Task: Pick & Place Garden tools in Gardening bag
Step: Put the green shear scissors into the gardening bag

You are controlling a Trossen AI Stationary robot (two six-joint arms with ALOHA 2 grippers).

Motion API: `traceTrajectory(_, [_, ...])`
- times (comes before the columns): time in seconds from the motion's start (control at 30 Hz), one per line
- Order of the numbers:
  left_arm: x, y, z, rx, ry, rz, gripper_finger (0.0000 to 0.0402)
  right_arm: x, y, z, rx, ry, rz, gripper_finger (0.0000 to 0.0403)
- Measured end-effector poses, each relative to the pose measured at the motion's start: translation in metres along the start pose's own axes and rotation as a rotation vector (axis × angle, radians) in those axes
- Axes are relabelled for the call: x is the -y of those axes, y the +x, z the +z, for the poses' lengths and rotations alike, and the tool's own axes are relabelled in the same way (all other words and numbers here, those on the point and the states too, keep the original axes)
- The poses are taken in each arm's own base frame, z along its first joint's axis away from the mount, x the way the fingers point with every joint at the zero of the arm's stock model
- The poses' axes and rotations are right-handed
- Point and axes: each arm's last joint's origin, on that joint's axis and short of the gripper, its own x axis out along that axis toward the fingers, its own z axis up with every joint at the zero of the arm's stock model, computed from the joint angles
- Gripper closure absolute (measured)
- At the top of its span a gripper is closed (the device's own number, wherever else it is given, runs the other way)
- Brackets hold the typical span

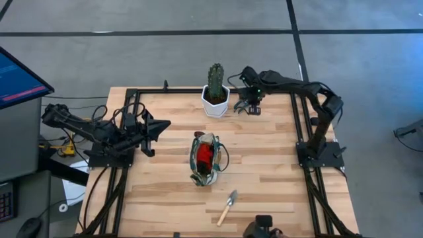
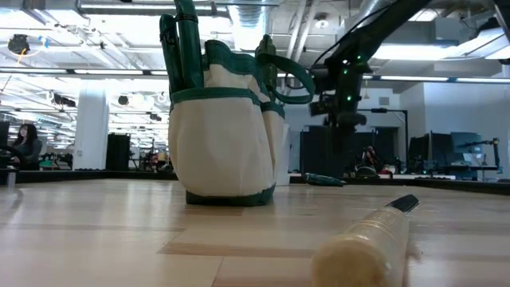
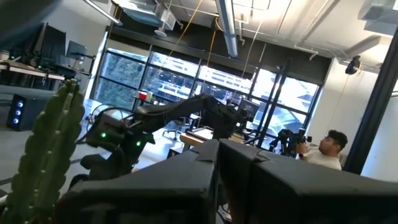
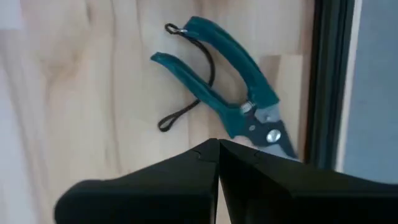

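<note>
High view, left to right: left tool [image 1: 164,123] at 9 o'clock, fingers together, empty — gardening bag [image 1: 205,160] mid-desk, red piece inside; trowel [image 1: 228,207] at 6 o'clock; right tool [image 1: 251,106], fingers together, over teal pruning shears [image 4: 231,93] at 1 o'clock.

From above I take the gardening bag [image 1: 204,160] at the table's centre as my landmark; red shows inside it. A wooden-handled trowel [image 1: 228,207] lies on the boards nearer the front edge, well apart from the bag. The cactus in its white pot [image 1: 216,98] stands beyond the bag. My right gripper [image 1: 251,108] hangs just beside that pot; my left gripper [image 1: 160,125] waits left of the bag.
</note>
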Motion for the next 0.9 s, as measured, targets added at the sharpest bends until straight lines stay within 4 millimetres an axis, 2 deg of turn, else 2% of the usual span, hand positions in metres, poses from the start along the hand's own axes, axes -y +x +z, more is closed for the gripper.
traceTrajectory(0.2, [0.0,0.0,0.0,0.0,0.0,0.0,0.04,-0.006,0.01,0.016,0.036,-0.065,-0.053,0.0403])
traceTrajectory(0.37, [0.0,0.0,0.0,0.0,0.0,0.0,0.04,0.001,0.01,0.014,0.056,-0.019,-0.066,0.0403])
traceTrajectory(0.5, [0.0,0.0,0.0,0.0,0.0,0.0,0.04,0.014,0.005,0.002,0.107,0.109,0.007,0.0403])
traceTrajectory(0.77, [-0.001,0.0,0.0,0.004,0.0,0.039,0.04,0.053,-0.018,-0.015,0.307,0.519,0.242,0.0403])
traceTrajectory(0.9, [-0.001,0.0,0.0,0.005,0.0,0.044,0.04,0.06,-0.026,-0.016,0.394,0.58,0.356,0.0403])
